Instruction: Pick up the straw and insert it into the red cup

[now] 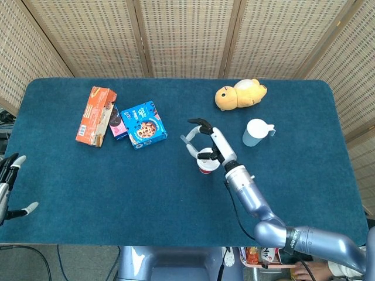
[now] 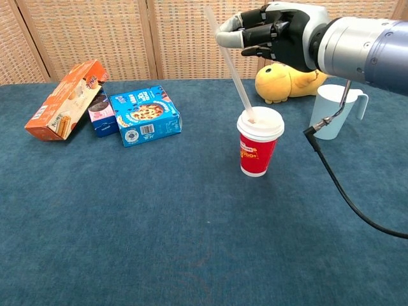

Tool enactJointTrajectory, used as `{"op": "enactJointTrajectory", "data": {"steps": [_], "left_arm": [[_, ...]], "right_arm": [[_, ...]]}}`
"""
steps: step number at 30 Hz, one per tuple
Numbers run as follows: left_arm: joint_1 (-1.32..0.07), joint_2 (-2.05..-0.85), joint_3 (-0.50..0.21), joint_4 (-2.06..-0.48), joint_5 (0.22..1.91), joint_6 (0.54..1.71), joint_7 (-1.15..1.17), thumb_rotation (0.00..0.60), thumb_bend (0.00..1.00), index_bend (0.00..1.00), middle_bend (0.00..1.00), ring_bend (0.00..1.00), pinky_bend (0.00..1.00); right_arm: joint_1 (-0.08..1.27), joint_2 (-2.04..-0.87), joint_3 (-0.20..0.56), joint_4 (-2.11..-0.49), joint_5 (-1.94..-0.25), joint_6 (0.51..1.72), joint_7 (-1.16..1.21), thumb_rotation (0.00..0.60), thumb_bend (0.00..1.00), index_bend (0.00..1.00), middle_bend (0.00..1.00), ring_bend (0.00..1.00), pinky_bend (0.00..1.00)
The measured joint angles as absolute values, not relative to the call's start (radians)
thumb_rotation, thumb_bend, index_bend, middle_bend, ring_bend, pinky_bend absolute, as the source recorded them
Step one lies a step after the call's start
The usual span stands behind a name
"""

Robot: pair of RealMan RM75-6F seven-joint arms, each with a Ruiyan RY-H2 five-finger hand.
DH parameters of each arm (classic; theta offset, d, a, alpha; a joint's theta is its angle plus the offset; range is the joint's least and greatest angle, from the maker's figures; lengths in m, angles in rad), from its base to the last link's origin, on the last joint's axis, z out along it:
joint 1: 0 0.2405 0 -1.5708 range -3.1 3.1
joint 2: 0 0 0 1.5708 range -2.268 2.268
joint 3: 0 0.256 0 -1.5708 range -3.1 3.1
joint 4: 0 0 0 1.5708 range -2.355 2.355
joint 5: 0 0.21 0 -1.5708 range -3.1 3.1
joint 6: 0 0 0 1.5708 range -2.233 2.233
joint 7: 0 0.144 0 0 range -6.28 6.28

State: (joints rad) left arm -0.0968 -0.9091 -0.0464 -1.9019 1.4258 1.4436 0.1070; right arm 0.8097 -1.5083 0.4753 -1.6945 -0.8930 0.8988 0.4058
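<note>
The red cup [image 2: 258,152] with a white lid [image 1: 206,160] stands upright near the table's middle. A long translucent straw [image 2: 229,68] slants up and to the left from the lid, its lower tip at the lid's hole. My right hand [image 2: 271,34] [image 1: 205,139] hovers above the cup and grips the straw near its upper part. My left hand [image 1: 8,186] shows only in the head view, at the table's left edge, fingers apart and holding nothing.
An orange box [image 2: 62,100], a small dark packet [image 2: 101,111] and a blue cookie box [image 2: 145,116] lie at the left. A yellow plush toy [image 2: 294,78] and a pale blue mug [image 2: 333,109] sit behind and right of the cup. A black cable [image 2: 344,191] hangs from my right arm.
</note>
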Motion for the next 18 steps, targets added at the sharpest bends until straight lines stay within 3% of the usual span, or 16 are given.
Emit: {"op": "enactJointTrajectory", "data": {"steps": [18], "left_arm": [[-0.097, -0.914, -0.046, -1.876, 1.415, 1.432, 0.075, 0.6, 0.12, 0.0, 0.0, 0.0, 0.0]], "right_arm": [[0.813, -1.54, 0.47, -1.655, -0.884, 0.882, 0.396, 0.6, 0.6, 0.69, 0.22, 0.0, 0.0]]}}
